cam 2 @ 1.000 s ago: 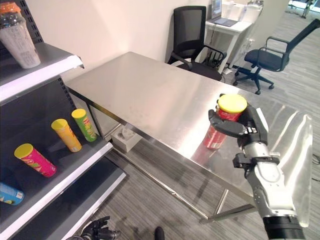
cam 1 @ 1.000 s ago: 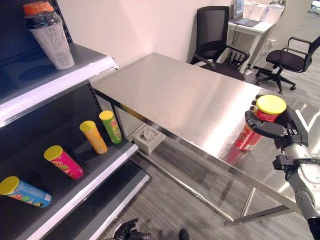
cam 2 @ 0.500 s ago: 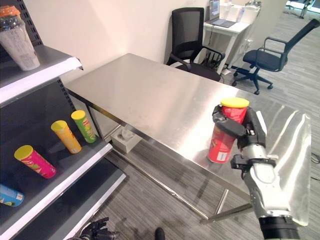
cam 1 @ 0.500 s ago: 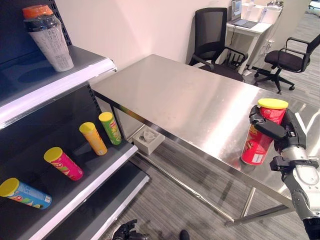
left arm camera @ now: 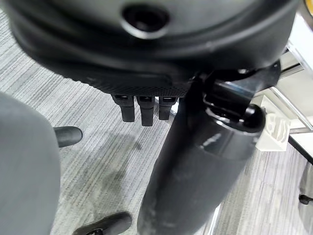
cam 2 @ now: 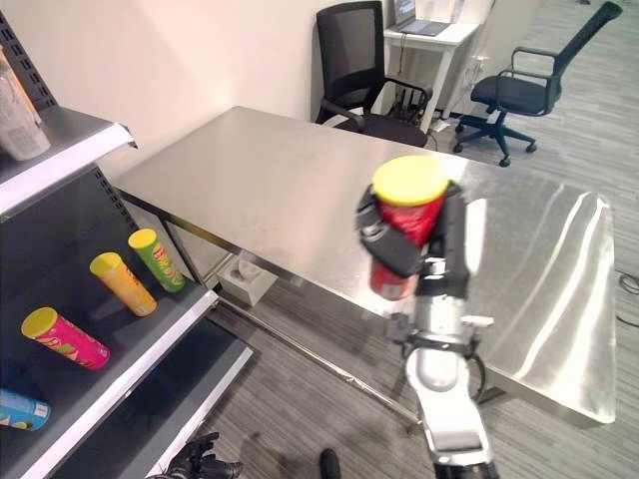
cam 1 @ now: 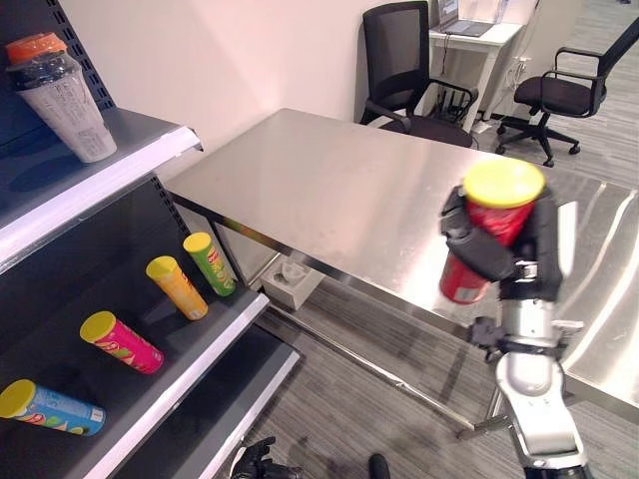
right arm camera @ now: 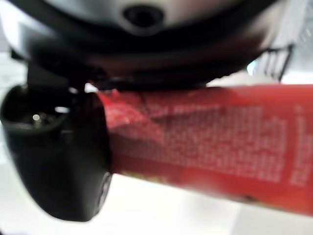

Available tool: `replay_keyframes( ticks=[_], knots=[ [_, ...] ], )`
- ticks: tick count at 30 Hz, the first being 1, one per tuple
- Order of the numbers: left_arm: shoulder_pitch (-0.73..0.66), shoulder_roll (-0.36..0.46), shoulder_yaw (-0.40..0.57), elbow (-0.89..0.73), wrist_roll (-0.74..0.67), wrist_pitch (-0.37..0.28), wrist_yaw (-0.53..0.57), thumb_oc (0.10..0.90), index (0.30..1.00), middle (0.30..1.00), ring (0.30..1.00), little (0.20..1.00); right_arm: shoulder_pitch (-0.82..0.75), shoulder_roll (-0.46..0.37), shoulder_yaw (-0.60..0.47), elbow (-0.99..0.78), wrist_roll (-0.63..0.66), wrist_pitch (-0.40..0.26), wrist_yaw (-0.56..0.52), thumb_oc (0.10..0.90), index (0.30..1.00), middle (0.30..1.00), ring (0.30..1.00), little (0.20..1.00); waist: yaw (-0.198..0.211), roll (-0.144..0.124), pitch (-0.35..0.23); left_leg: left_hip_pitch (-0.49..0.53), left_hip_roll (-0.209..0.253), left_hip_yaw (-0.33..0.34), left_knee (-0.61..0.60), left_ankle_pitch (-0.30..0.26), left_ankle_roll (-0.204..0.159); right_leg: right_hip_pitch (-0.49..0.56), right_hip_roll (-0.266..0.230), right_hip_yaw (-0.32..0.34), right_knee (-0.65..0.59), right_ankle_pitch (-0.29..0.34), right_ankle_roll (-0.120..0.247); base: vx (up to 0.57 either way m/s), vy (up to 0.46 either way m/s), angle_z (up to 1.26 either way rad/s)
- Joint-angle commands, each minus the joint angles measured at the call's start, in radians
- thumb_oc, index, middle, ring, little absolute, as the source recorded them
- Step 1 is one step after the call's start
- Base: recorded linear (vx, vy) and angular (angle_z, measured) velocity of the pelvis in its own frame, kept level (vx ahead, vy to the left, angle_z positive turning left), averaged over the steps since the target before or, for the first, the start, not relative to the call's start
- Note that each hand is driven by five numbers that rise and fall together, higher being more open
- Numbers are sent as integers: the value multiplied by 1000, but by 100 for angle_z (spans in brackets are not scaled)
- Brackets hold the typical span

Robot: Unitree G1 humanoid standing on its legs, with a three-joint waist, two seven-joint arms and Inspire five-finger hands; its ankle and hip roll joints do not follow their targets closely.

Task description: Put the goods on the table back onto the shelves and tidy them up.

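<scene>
Right hand (cam 1: 504, 261) has fingers and thumb wrapped mid-body around the red can (cam 1: 486, 232) with the yellow lid, held upright, clear above the table's (cam 1: 339, 190) near edge. Likely a light, stiff cardboard tube with slick sides: grip mid-height, don't crush. Left hand (left arm camera: 143, 105) hangs low by the floor, fingers curled, empty.

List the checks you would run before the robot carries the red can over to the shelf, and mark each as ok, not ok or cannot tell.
1. Right hand curled round the red can: ok.
2. Can lifted off the table: ok.
3. Yellow lid on the can: ok.
4. Free space on the lower shelf beside the four standing cans: ok, a gap shows between the green can and the shelf's front edge.
5. Left hand out of the way, low by the floor: ok.
6. Grip firm enough for the carry: cannot tell.
</scene>
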Motion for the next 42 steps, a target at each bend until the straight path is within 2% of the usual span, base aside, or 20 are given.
replay_keyframes(
  ticks=[1,6,7,9,11,13,14,16,18,20,26,29,33,34,35,38,39,40,41,42],
  knots=[
    [-16,48,-34,39,2,-37,63,800,900,900,900,900,-50,-69,-37,-110,-86,-137,-36,400,300,300,300,300,22,-53,-28,25,0,84,56,52,16,21,-13,44,185,-214,16,-87,-82,-11],
    [-2,52,-23,53,0,-54,102,800,900,900,900,900,-10,-103,133,-121,-124,-160,-35,400,300,300,300,300,47,-53,32,-38,37,57,85,88,9,4,10,30,189,-222,0,-102,-105,2],
    [-3,52,-22,54,0,-55,102,800,900,900,900,900,-12,-103,135,-118,-126,-162,-37,400,300,300,300,300,44,-53,31,-41,37,54,86,88,9,3,10,28,189,-222,0,-152,-91,6],
    [-23,66,-39,51,16,-75,125,800,900,900,900,900,-43,-146,201,-103,-211,-175,-87,400,300,300,300,300,65,-59,90,-137,50,10,93,131,1,-44,6,-10,186,-221,-3,-311,-133,16],
    [-40,71,-49,50,24,-77,131,800,900,900,900,900,-61,-152,226,-76,-228,-179,-102,400,300,300,300,300,60,-64,102,-196,56,-1,99,155,1,-66,-9,-45,185,-223,-3,-273,-106,55],
    [-60,85,-59,42,36,-77,131,800,900,900,900,900,-63,-167,248,-44,-240,-165,-99,400,300,300,300,300,50,-67,113,-262,59,67,99,164,12,-96,-44,-118,196,-230,-2,-270,-93,124],
    [-63,95,-50,40,31,-78,132,800,900,900,900,900,-37,-175,257,-39,-256,-162,-100,400,300,300,300,300,35,-68,111,-262,69,173,129,125,12,-104,-80,-179,197,-219,6,-209,-42,202],
    [-60,94,-45,44,29,-79,136,800,900,900,900,900,-31,-179,262,-37,-262,-161,-102,400,300,300,300,300,28,-66,110,-256,69,180,151,108,10,-101,-87,-194,190,-213,7,-105,19,189],
    [-57,84,-41,63,49,-80,146,800,900,900,900,900,-31,-199,275,-22,-284,-165,-112,400,300,300,300,300,11,-67,109,-219,69,204,209,53,10,-99,-110,-210,177,-192,12,-120,106,85],
    [-58,84,-43,60,71,-76,149,800,900,900,900,900,-5,-201,258,1,-285,-157,-115,400,300,300,300,300,-17,-60,89,-122,102,228,264,14,-2,-93,-123,-234,163,-189,24,-57,206,84],
    [-56,91,-68,18,110,-77,134,800,900,900,900,900,70,-195,192,22,-260,-141,-106,400,300,300,300,300,-49,-49,48,-10,164,238,261,87,-45,-108,-141,-268,147,-144,45,-63,260,44],
    [-51,108,-90,-13,133,-73,108,800,900,900,900,900,72,-180,166,37,-259,-137,-105,400,300,300,300,300,-43,-53,32,10,160,250,219,55,-50,-116,-152,-270,116,-99,69,-79,290,3],
    [-78,124,-103,-22,139,-79,90,800,900,900,900,900,85,-156,134,53,-291,-130,-125,400,300,300,300,300,-48,-62,21,27,95,304,73,-67,-47,-143,-220,-293,49,17,138,-154,487,29],
    [-91,133,-91,-17,117,-81,92,800,900,900,900,900,78,-134,141,54,-324,-117,-146,400,300,300,300,300,-42,-77,27,31,40,300,9,-80,-24,-163,-252,-287,18,86,175,-229,636,66],
    [-101,138,-83,-8,105,-80,94,800,900,900,900,900,73,-119,148,58,-334,-116,-155,400,300,300,300,300,-37,-88,38,28,16,299,-4,-84,-11,-177,-268,-279,12,120,189,-178,475,43],
    [-121,146,-71,13,95,-75,99,800,900,900,900,900,57,-85,165,73,-327,-106,-155,400,300,300,300,300,-32,-107,56,12,-19,295,-10,-92,11,-200,-280,-254,4,139,198,-146,271,2],
    [-132,160,-52,12,85,-71,106,800,900,900,900,900,46,-67,179,95,-315,-97,-149,400,300,300,300,300,-40,-116,68,-2,-42,281,-12,-101,35,-225,-260,-179,3,183,198,-126,289,0],
    [-132,161,-51,12,85,-71,106,800,900,900,900,900,45,-66,179,96,-315,-97,-149,400,300,300,300,300,-39,-117,67,-2,-43,282,-12,-102,36,-227,-260,-176,3,184,198,-159,218,-1],
    [-130,169,-39,3,72,-73,108,800,900,900,900,900,46,-70,181,98,-319,-94,-146,400,300,300,300,300,-51,-128,79,-20,-60,278,-12,-78,47,-243,-248,-124,9,207,198,-150,264,12],
    [-121,173,-22,19,49,-70,95,800,900,900,900,900,60,-86,177,98,-332,-94,-142,400,300,300,300,300,-52,-119,84,-44,-82,244,-12,-76,75,-230,-204,-26,44,126,193,-180,322,23]
  ],
)
